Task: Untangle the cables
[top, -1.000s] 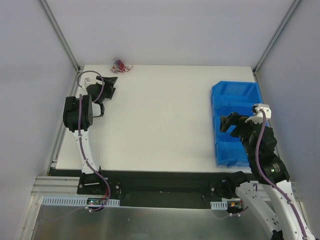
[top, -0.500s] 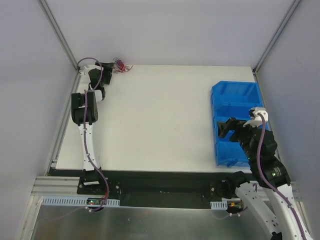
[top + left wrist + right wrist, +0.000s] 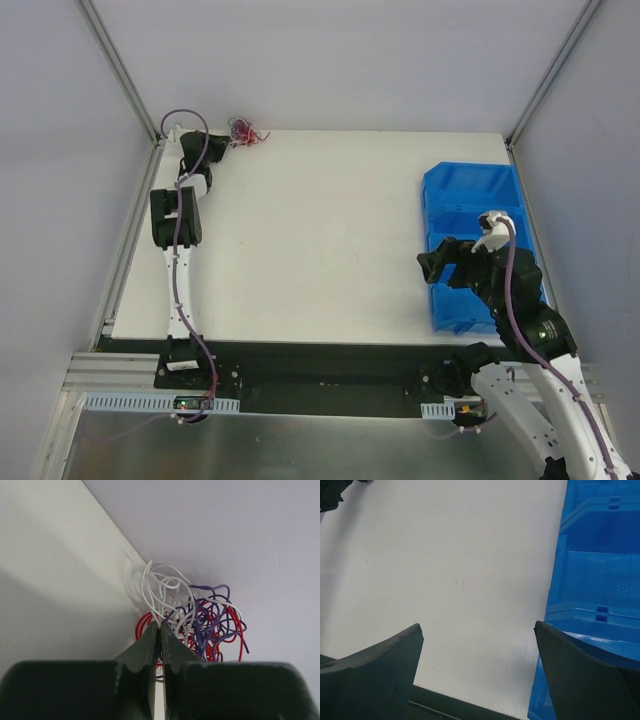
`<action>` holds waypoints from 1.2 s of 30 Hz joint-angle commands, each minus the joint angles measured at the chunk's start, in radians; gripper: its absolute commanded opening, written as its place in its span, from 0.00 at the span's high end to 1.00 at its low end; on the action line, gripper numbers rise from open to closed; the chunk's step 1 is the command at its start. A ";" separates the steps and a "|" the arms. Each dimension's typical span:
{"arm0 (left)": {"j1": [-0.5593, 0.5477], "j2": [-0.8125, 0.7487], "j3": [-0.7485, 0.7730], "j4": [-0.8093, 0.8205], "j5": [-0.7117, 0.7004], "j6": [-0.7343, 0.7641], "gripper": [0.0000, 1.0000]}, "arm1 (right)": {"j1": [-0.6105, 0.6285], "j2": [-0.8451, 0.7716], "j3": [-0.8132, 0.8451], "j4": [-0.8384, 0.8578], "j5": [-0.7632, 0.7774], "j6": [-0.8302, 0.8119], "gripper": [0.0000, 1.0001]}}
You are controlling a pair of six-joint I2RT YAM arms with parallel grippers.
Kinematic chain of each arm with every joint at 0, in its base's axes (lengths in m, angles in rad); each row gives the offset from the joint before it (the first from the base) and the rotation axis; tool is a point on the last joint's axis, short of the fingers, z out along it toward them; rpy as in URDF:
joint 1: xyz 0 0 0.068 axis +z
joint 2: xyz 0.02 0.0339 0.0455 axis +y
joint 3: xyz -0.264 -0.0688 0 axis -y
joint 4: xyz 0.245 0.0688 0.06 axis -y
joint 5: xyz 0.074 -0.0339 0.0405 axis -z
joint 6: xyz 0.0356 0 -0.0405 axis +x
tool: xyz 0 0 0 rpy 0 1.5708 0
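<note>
The cables [image 3: 195, 617], a red, white and purple knot, lie against the back wall [image 3: 240, 530], upper left of the overhead frame. The left gripper [image 3: 160, 630] is pinched shut on their near strands, apparently the opening grasp. The right gripper [image 3: 477, 627], spread wide beside the blue bin [image 3: 600, 580], likely must cross over to tease strands apart.

white table [image 3: 320, 240]; blue bin [image 3: 470, 195] along its right edge; pale grey walls [image 3: 340, 60] around

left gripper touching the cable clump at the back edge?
Touching. Left wrist view: the left gripper is shut, its tips pressed into the near side of the cables, with a white strand running down right into the pinch.
</note>
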 commanded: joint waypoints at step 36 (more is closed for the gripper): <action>-0.549 -1.947 -1.939 -0.084 0.392 0.075 0.67 | 0.553 0.699 -0.170 0.710 0.129 0.183 0.00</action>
